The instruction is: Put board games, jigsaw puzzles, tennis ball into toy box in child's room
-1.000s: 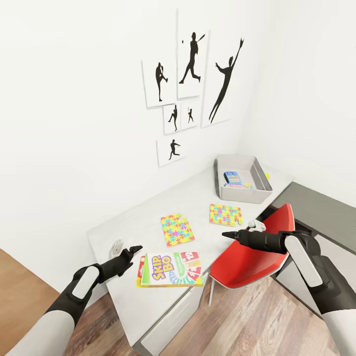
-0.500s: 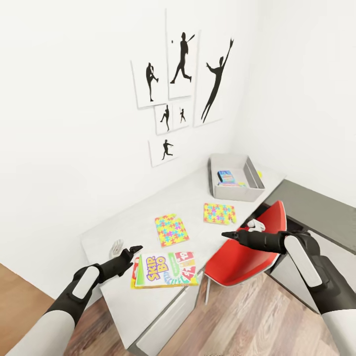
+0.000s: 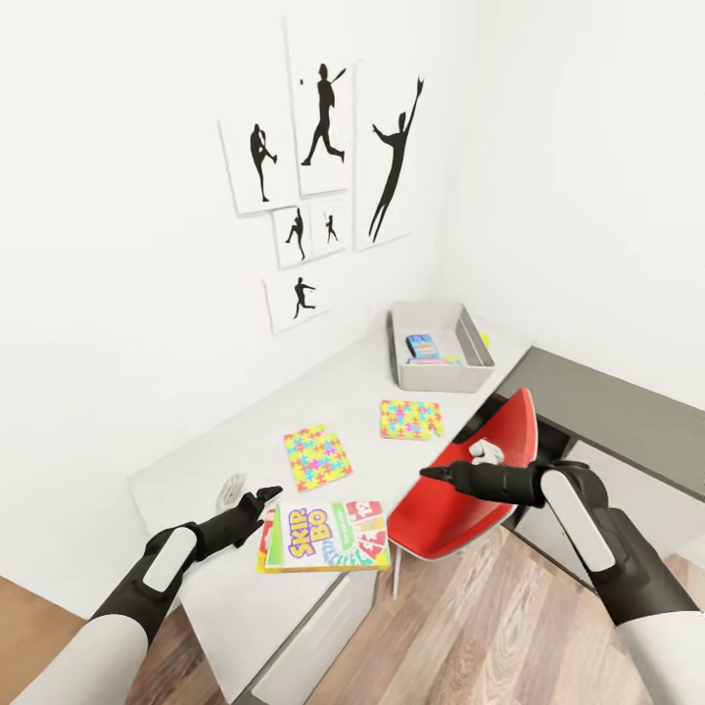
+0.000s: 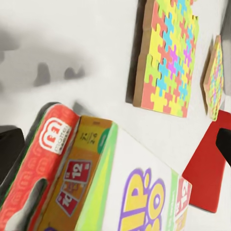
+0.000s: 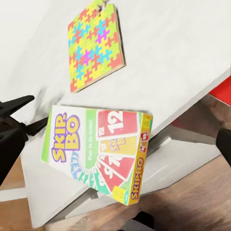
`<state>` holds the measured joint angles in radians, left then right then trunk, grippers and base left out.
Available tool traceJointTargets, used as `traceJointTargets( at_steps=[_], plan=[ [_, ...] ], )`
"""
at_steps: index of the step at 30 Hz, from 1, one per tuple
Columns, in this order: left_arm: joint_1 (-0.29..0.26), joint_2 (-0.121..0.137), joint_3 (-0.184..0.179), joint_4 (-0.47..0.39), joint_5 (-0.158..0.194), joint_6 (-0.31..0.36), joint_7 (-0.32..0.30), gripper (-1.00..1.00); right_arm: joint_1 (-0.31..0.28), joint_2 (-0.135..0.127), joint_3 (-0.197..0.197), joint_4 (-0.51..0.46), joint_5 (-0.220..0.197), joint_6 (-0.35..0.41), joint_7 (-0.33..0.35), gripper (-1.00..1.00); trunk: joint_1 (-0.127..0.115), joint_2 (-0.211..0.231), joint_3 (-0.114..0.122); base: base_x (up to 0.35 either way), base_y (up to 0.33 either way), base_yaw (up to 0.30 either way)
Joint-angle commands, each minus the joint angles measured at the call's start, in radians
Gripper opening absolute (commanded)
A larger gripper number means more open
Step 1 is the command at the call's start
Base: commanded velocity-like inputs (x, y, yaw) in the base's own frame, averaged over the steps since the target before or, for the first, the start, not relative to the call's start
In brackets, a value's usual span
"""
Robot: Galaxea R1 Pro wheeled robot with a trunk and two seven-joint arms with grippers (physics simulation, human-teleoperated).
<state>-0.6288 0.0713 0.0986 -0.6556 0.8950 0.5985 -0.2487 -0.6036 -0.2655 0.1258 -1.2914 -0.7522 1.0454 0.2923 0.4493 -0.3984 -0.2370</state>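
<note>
Your left pincer is hovering just beside the left edge of the Skip-Bo box, its fingers spread apart and holding nothing. Your right pincer is hanging over the red chair off the worktop's front edge, its fingers spread apart and empty.

You are looking at the Skip-Bo box lying flat near the front edge of the light-grey worktop, with a red-edged box peeking out underneath it in the left wrist view. Beyond it the near jigsaw puzzle is lying flat, apart from the game box, and the far jigsaw puzzle is sitting closer to the toy box. That grey bin is standing at the worktop's far end by the corner of the white walls, and a small blue board game is lying inside it. A yellow-green patch, perhaps the tennis ball, is showing just past the bin's far rim. Black baseball-player prints are hanging on the wall above.
</note>
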Motion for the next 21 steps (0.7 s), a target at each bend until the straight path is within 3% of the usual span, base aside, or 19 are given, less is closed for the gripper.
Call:
traceJointTargets(
  at_steps=[1, 11, 21],
  plan=[
    [0.0, -0.001, 0.003, 0.097, -0.01, 0.006, 0.0, 1.0, -0.001, -0.001, 0.001, 0.0, 0.011, 0.002, 0.01, 1.0, 0.001, -0.002, -0.002, 0.0, 0.0, -0.051],
    [0.0, -0.001, 0.003, 0.097, -0.011, 0.006, 0.0, 1.0, 0.003, 0.04, 0.065, 0.03, 0.007, 0.002, 0.014, 1.0, 0.001, -0.002, -0.002, 0.0, 0.0, -0.02],
    [0.0, 0.0, 0.003, 0.097, -0.013, 0.006, 0.0, 1.0, 0.006, 0.061, 0.08, 0.05, 0.006, 0.002, 0.015, 1.0, 0.001, -0.002, -0.002, 0.0, 0.0, -0.026]
  ],
)
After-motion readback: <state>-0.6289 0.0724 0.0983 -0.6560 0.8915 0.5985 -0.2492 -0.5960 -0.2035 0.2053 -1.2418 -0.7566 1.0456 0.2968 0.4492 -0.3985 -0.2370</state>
